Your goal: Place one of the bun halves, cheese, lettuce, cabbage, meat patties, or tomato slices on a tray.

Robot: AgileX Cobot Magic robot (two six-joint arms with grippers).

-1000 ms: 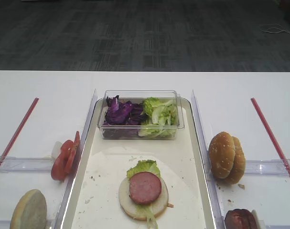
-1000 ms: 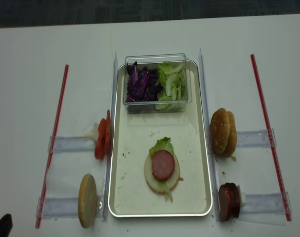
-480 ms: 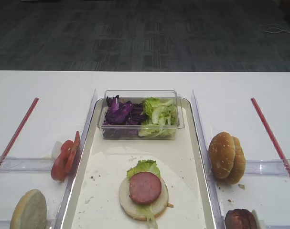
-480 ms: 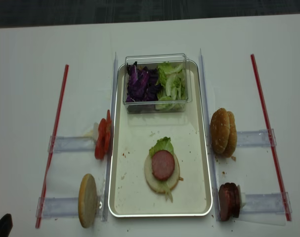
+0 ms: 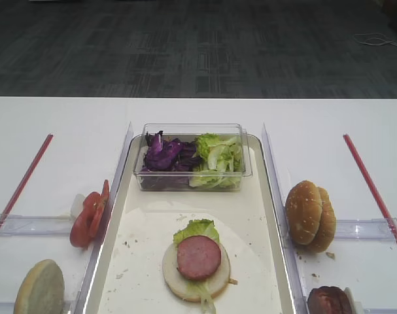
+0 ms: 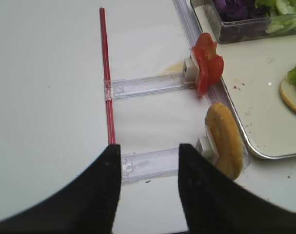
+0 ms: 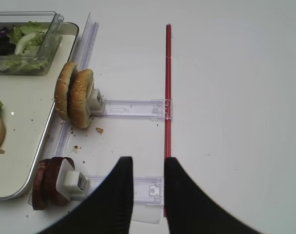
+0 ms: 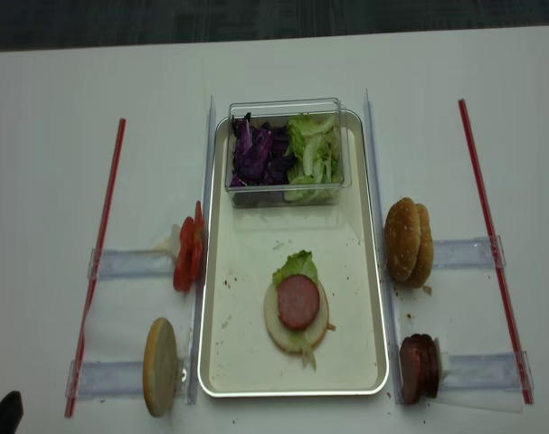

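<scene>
Standing by the table, I see the tray in the middle with a half-built burger on it: a flat bun half, lettuce poking out at its far edge, and one patty on top. At the tray's far end sits a clear box with purple cabbage on the left and more lettuce on the right.

Off the tray, the spare parts stand on edge in clear holders: tomato slices and a pale bun half on the left side, two sesame bun tops and more patties on the right.

Both arms are back at the near edge, away from the food. The right claw shows its fingers a narrow gap apart with nothing between them, hovering over the table just beside the red strip. The left claw has its fingers well apart, also empty, above the near holder rail.

To my eye this is a pause between placements: nothing is gripped, and the next ingredient is not yet chosen. Tomato looks the likely next layer, which would call for the left claw to reach forward to the slices, pinch the outermost one at its edge, and carry it over the rim onto the patty.
</scene>
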